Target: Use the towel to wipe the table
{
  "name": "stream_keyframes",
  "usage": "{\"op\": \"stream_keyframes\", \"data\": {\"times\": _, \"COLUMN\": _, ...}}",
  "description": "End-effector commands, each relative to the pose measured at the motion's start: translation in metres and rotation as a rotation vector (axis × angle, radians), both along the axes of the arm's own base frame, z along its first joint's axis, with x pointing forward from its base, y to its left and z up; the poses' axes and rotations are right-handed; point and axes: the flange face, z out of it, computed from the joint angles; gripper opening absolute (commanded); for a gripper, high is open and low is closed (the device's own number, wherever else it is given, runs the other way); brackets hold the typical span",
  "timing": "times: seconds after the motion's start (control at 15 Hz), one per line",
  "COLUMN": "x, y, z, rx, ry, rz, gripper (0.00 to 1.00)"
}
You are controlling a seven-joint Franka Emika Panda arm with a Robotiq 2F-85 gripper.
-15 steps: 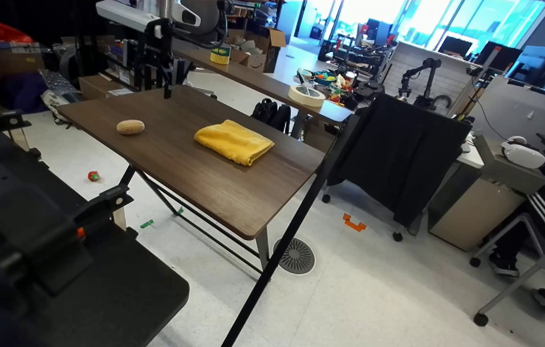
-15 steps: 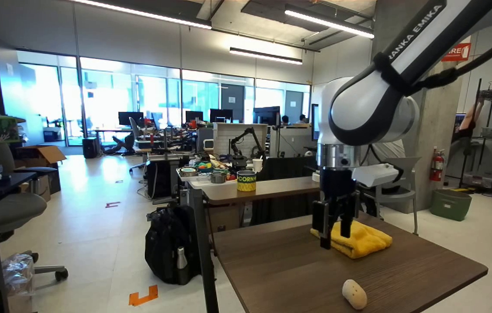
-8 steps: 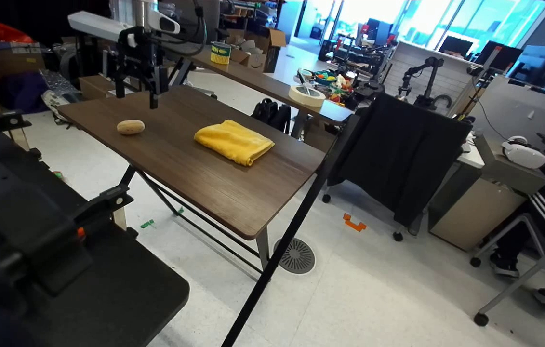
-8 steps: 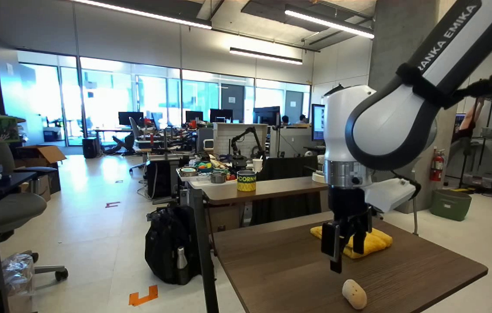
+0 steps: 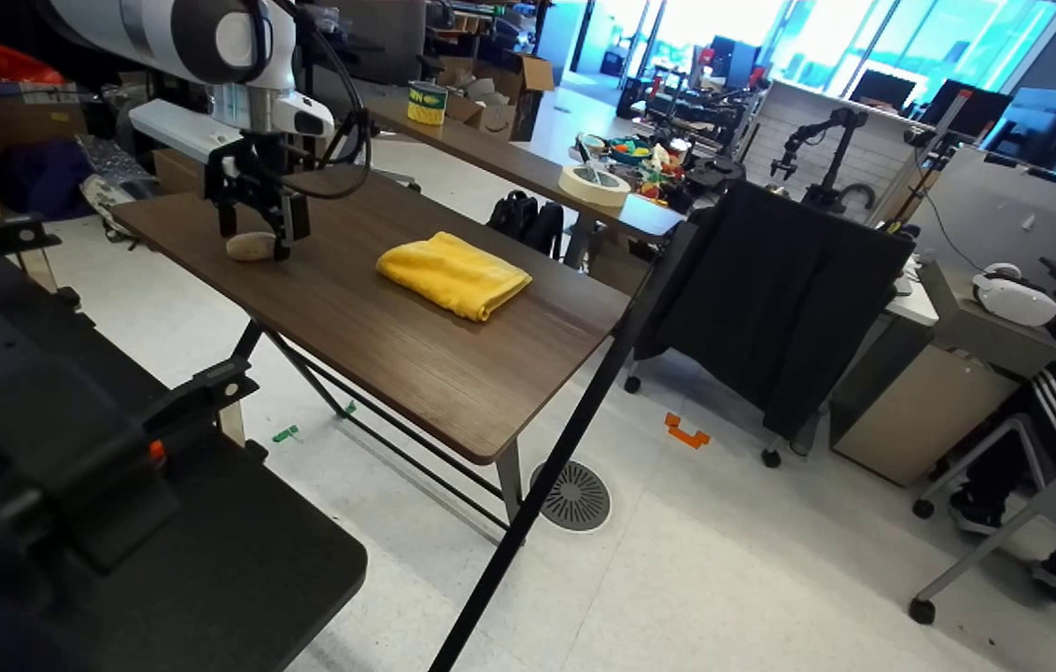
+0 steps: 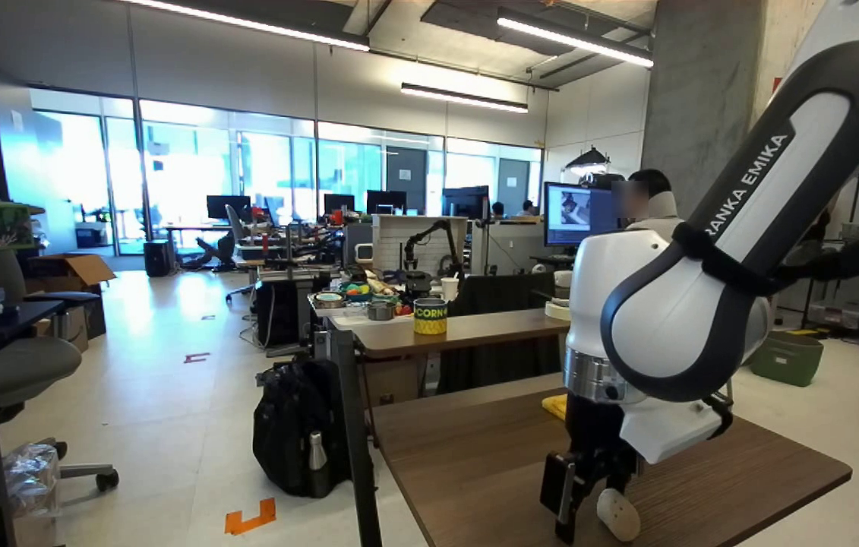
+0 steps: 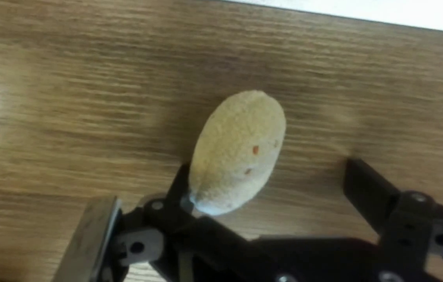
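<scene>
Mustard-yellow and softly rumpled, the folded towel (image 5: pixel 455 276) lies on the dark wood-grain surface (image 5: pixel 453 373), well apart from the jaws; in an exterior view the white arm (image 6: pixel 657 311) hides all but a corner of it. The jaws stand spread wide, pointing down to either side of a pale tan rounded object (image 7: pixel 237 152), which sits nearer one side than the other; whether that side touches it I cannot tell. Farther back, a can (image 6: pixel 430 316) marked CORN stands upright.
</scene>
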Motion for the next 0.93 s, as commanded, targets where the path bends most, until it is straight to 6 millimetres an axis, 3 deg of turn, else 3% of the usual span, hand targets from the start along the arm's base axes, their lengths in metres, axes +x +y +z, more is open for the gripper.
{"op": "stream_keyframes", "data": {"times": 0.0, "x": 0.006, "y": 0.002, "z": -0.002, "rx": 0.037, "ry": 0.019, "rz": -0.021, "gripper": 0.67}}
{"op": "stream_keyframes", "data": {"times": 0.6, "x": 0.015, "y": 0.006, "z": 0.017, "rx": 0.096, "ry": 0.023, "rz": -0.045, "gripper": 0.00}}
{"op": "stream_keyframes", "data": {"times": 0.67, "x": 0.016, "y": 0.006, "z": 0.021, "rx": 0.090, "ry": 0.021, "rz": -0.040, "gripper": 0.00}}
{"op": "stream_keyframes", "data": {"times": 0.73, "x": 0.017, "y": 0.005, "z": 0.026, "rx": 0.088, "ry": 0.007, "rz": -0.039, "gripper": 0.32}}
{"op": "stream_keyframes", "data": {"times": 0.87, "x": 0.015, "y": 0.006, "z": 0.039, "rx": 0.078, "ry": 0.009, "rz": -0.019, "gripper": 0.28}}
